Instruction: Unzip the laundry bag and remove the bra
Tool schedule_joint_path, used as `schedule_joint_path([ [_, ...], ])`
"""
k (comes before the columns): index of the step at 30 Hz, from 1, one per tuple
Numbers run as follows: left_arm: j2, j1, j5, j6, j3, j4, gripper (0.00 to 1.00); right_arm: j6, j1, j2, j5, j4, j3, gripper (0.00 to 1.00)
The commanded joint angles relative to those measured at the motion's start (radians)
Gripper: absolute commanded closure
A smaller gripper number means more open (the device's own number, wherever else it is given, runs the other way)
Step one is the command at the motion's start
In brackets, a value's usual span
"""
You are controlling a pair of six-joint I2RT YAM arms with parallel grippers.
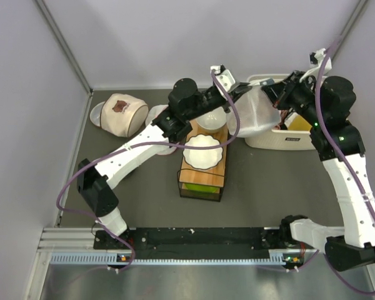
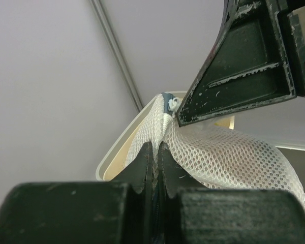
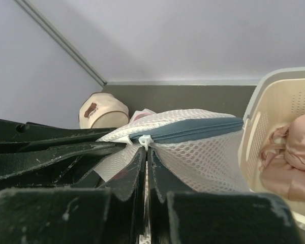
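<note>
The laundry bag (image 1: 256,115), white mesh with a grey-blue zipper (image 3: 188,129), hangs between both grippers over the left end of the white basket (image 1: 262,142). My left gripper (image 1: 249,90) is shut on the bag's mesh edge by the zipper end (image 2: 156,145). My right gripper (image 1: 267,92) is shut just under the white zipper slider (image 3: 145,141), pinching its pull (image 3: 146,149). The zipper looks closed along its visible length. The two grippers are almost touching. The bag fills part of the left wrist view (image 2: 229,152). The bra is not clearly visible.
The basket (image 3: 254,112) holds a pale pink garment (image 3: 295,152) and a yellow one (image 1: 300,122). A wooden rack with white bowls (image 1: 203,156) stands mid-table. A beige mesh bag (image 1: 119,112) lies at the back left, and another white bag (image 1: 156,115) is beside it.
</note>
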Motion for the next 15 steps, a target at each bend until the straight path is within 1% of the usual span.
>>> schedule_joint_path([
  [1, -0.087, -0.003, 0.058, 0.018, 0.008, 0.022, 1.0, -0.05, -0.019, -0.081, 0.086, 0.011, 0.069, 1.0],
  [6, -0.116, 0.002, 0.06, 0.019, -0.014, 0.023, 1.0, -0.058, -0.1, -0.118, 0.008, -0.021, 0.08, 1.0],
  [9, -0.142, 0.013, 0.087, -0.014, -0.038, 0.068, 1.0, -0.07, -0.135, -0.129, -0.018, -0.041, 0.048, 1.0],
  [11, -0.159, 0.016, 0.123, -0.027, -0.04, 0.066, 1.0, -0.068, -0.151, -0.14, -0.033, -0.044, 0.016, 1.0],
  [15, -0.188, 0.023, 0.146, -0.028, -0.048, 0.066, 1.0, -0.091, -0.175, -0.155, -0.049, -0.055, -0.033, 1.0],
])
